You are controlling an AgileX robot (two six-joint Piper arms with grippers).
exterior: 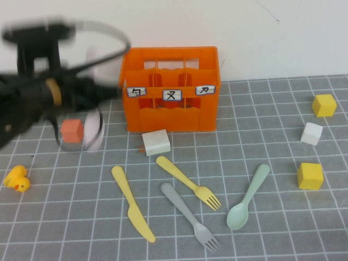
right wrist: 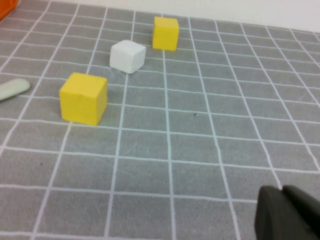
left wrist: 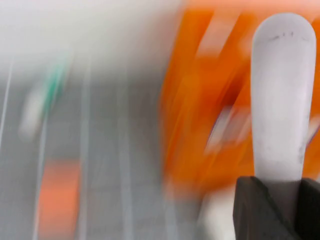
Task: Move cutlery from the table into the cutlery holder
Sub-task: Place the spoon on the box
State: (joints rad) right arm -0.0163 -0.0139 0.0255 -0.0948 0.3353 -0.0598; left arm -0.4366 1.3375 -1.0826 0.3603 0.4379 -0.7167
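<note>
My left gripper point(exterior: 87, 111) hangs blurred above the table, left of the orange cutlery holder point(exterior: 171, 89). It is shut on a pale pink spoon point(left wrist: 280, 100), whose end shows in the high view point(exterior: 95, 131). In the left wrist view the holder point(left wrist: 205, 100) is a blurred orange mass behind the spoon. The yellow knife point(exterior: 132, 203), yellow fork point(exterior: 188, 182), grey fork point(exterior: 190, 216) and mint-green spoon point(exterior: 248, 197) lie on the grey gridded table point(exterior: 283, 239). My right gripper point(right wrist: 283, 215) is shut and empty, low over the table's right side, out of the high view.
A white block point(exterior: 156, 142) lies just in front of the holder. An orange-pink cube point(exterior: 72, 130) and a yellow duck point(exterior: 17, 178) sit at the left. Two yellow cubes point(exterior: 324, 105) point(exterior: 310, 175) and a white cube point(exterior: 311, 134) sit at the right.
</note>
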